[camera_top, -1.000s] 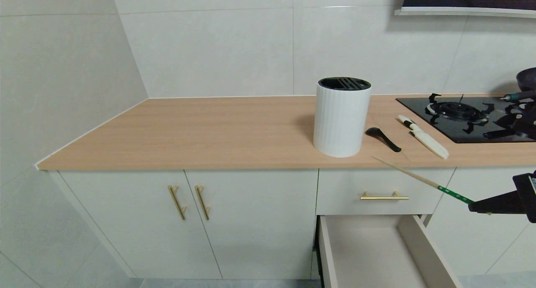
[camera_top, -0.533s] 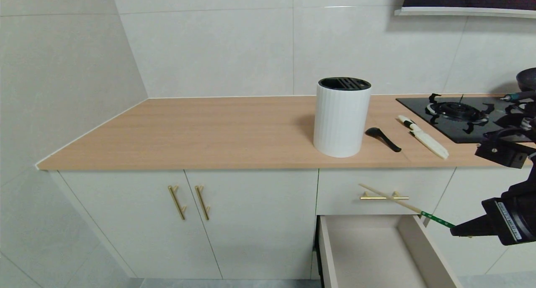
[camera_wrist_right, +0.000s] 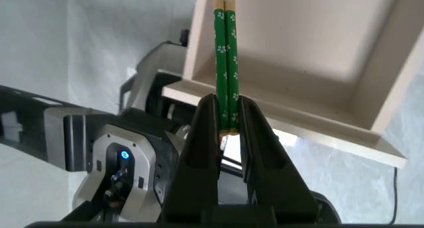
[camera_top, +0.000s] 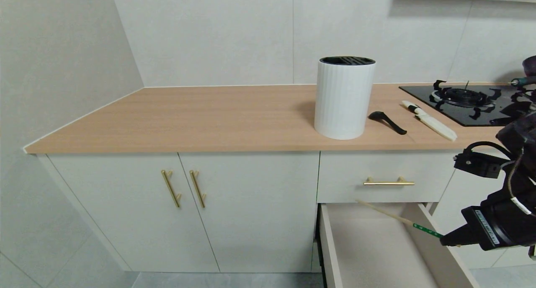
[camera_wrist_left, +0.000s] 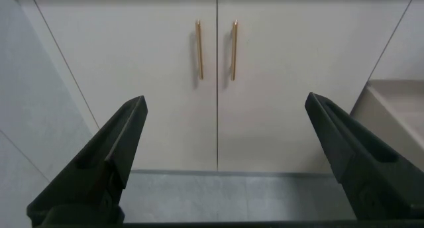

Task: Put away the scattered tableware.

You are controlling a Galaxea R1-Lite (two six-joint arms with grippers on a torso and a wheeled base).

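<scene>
Aiming for the open drawer (camera_top: 328, 254) at five o'clock, left gripper (camera_wrist_left: 225, 105) idle with fingers apart, I have the right gripper (camera_top: 446, 240) clamped on the chopsticks (camera_top: 393, 216) — tips toward ten o'clock above its floor. I'd level them low before releasing, so they don't bounce out.

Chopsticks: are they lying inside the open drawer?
No, the right gripper holds the chopsticks tilted in the air over the drawer.

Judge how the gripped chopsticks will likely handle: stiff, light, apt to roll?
Chopsticks look thin and straight, so probably stiff and light. Slender, they may roll or separate on the drawer floor. Gripped only at their green ends, they could pivot.
</scene>
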